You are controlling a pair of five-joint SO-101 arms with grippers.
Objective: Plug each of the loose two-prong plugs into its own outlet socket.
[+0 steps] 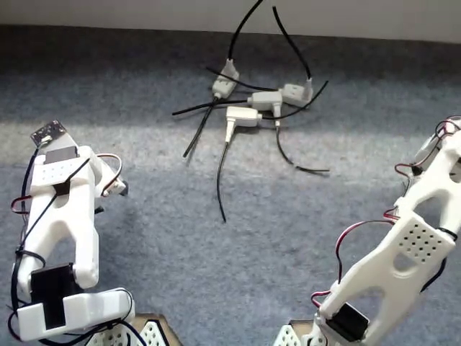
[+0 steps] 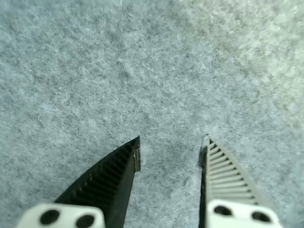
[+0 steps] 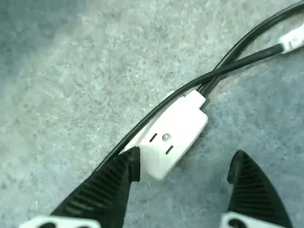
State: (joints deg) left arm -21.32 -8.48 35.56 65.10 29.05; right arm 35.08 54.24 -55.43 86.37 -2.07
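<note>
Outlet socket (image 3: 175, 137) is white, boxy, two-slotted; black cords (image 3: 227, 59) run alongside.

four small white pieces lie bunched together at the far middle of the grey carpet (image 1: 144, 238), each a plug joined to an outlet socket. the left piece (image 1: 225, 81) lies tilted, its cord running away to the far edge. the middle block (image 1: 265, 99) and the right block (image 1: 297, 92) sit just beside each other, and the l-shaped piece (image 1: 242, 115) lies nearest, its black cord (image 1: 222, 173) trailing toward the near side. thin black cords cross through the bunch. close up, one outlet socket (image 3: 173, 137) lies face up, showing two slots with a small screw between them, and two black cords (image 3: 228, 61) lie together along its far side.
</note>
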